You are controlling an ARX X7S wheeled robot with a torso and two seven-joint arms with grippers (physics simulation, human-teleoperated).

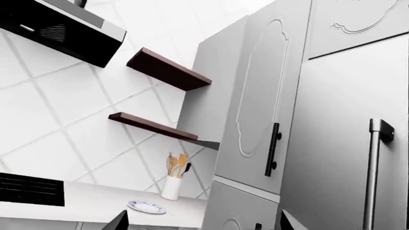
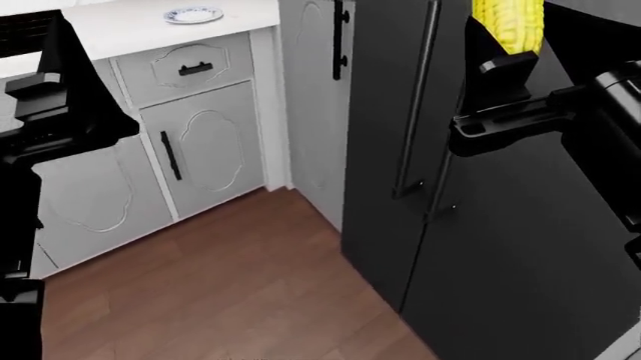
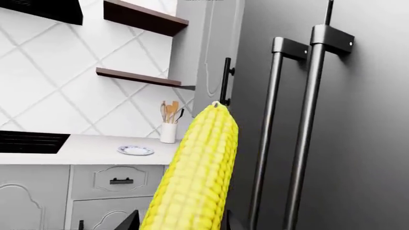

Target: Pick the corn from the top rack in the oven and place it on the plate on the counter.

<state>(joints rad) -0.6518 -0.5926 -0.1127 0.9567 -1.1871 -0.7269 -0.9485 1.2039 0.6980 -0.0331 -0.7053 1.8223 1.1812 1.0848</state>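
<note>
Head view: right tool (image 2: pixel 513 64) is clamped on the corn (image 2: pixel 509 22), held upright beside the fridge (image 2: pixel 481 225). Plate (image 2: pixel 194 14) sits on the counter (image 2: pixel 130 26), well left of it. Left tool (image 1: pixel 201 223) stands apart, holding nothing.

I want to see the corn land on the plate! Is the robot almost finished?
Partly. The corn is already out of the oven and held in the right gripper, in front of the fridge. The plate sits bare on the counter, off to the left. Carrying the corn over and setting it down is left.
</note>
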